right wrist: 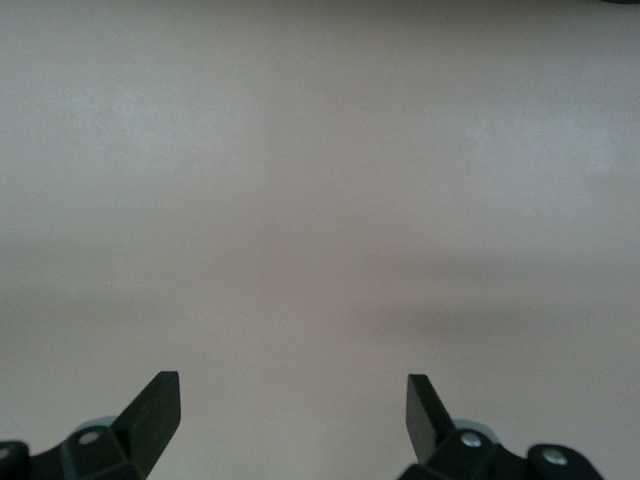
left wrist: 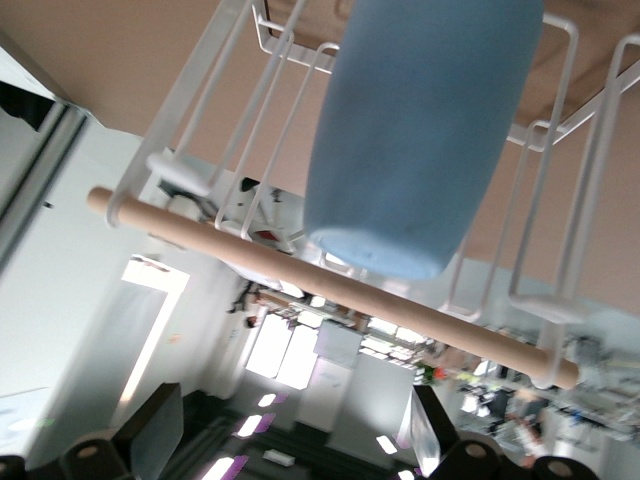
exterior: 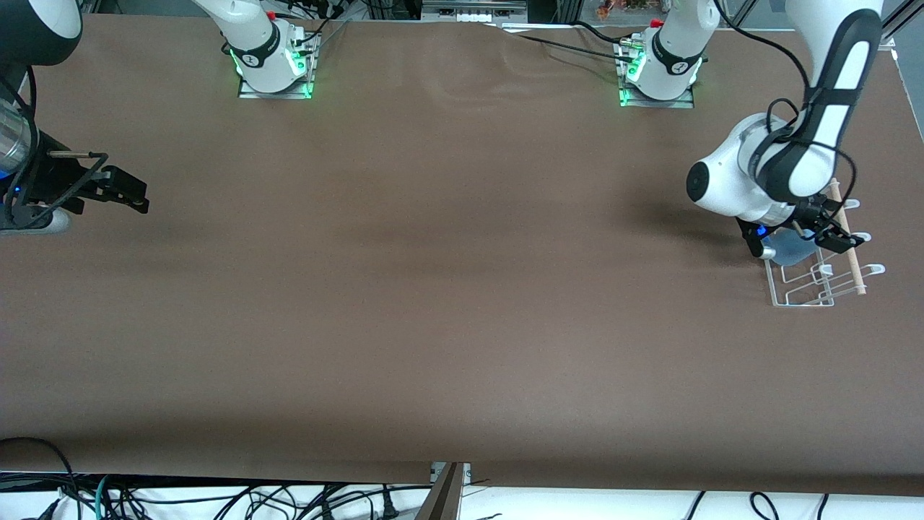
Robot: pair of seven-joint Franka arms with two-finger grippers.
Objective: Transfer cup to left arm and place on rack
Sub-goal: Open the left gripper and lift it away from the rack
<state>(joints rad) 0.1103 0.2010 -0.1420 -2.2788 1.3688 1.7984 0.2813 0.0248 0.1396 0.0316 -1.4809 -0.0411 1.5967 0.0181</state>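
Observation:
The light-blue cup [exterior: 792, 250] stands upside down in the white wire rack [exterior: 803, 297] at the left arm's end of the table. In the left wrist view the cup [left wrist: 410, 140] stands between the wire loops, above the wooden dowel [left wrist: 330, 290]. My left gripper [exterior: 796, 237] hovers just over the cup and rack, open, and its fingers [left wrist: 150, 432] stand apart from the cup. My right gripper [exterior: 138, 193] waits open over bare table at the right arm's end, with nothing between its fingertips [right wrist: 155, 405].
The brown table [exterior: 447, 289] carries only the rack. Both arm bases [exterior: 274, 65] stand along the edge farthest from the front camera. Cables hang below the near edge [exterior: 216, 498].

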